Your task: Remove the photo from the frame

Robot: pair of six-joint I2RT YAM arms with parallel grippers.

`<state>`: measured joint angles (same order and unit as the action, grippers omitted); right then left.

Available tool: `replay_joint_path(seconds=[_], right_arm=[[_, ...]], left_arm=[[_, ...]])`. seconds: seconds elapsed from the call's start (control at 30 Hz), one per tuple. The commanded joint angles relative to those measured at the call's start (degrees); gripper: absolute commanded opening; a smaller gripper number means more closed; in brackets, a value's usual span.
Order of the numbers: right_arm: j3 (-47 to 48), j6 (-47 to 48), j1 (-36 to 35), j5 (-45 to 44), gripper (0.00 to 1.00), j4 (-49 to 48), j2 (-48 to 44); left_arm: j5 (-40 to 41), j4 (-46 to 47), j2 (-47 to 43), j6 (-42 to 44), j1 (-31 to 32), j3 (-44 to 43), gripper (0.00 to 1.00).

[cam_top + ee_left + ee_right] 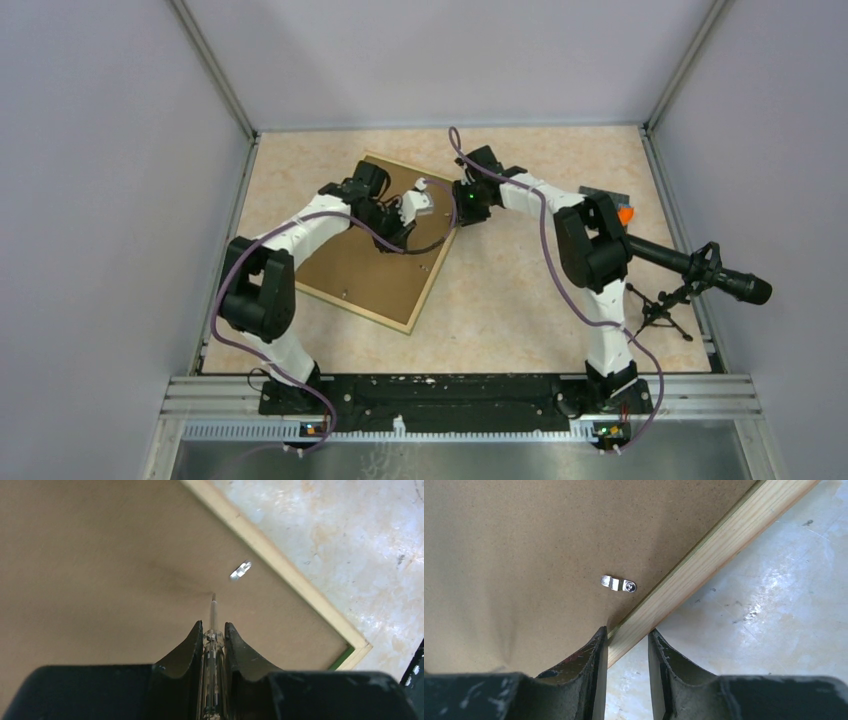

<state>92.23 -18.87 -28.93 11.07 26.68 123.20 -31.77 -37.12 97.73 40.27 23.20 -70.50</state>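
Two grippers are on the frame (350, 270), which lies back-up on the table (520, 290), so the photo is under the fibreboard and can't be seen. L gripper (213, 626), over the frame's back near its right rail, is clamped narrow on a clear-handled screwdriver (213, 652), shaft pointing fwd, tip in the air above the board. Key relation: a metal clip (240, 570) on the frame's back sits just ahead-right of that tip, not touching, long axis slanting toward the rail. R gripper (626, 630), at the frame's right edge, straddles the wood rail, jaws apparently pinched on it. L arm is nearer w/ the tool; tip prob. needs a short push fwd-right.
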Motion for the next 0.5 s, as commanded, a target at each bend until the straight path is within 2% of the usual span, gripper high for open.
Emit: replay_joint_path(seconds=[0.0,0.17,0.3,0.37,0.47], right_arm=[[-2.79,5.78,2.79,-3.34,0.0,7.35,2.13],[-2.46,9.02,3.86,0.57,0.0,8.83,1.08],[-2.7,12.28,4.14,8.41,0.37,6.61,-3.18],[-2.38,14.57,4.2,10.09,0.46,6.16,-6.52],[-2.75,19.47,4.65,13.77,0.53,5.57,-11.09]], left_arm=[[-1.11,-3.22,-0.85,-4.14,-5.11,-4.66,0.0],[-3.9,-4.42,-0.98,-6.36,-10.01,-7.66,0.0],[-5.14,-5.06,-1.51,-8.13,-11.65,-9.22,0.0],[-5.8,-5.84,-1.78,-8.85,-11.87,-10.27,0.0],[-6.64,-7.3,-2.36,-9.53,-12.01,-11.56,0.0]])
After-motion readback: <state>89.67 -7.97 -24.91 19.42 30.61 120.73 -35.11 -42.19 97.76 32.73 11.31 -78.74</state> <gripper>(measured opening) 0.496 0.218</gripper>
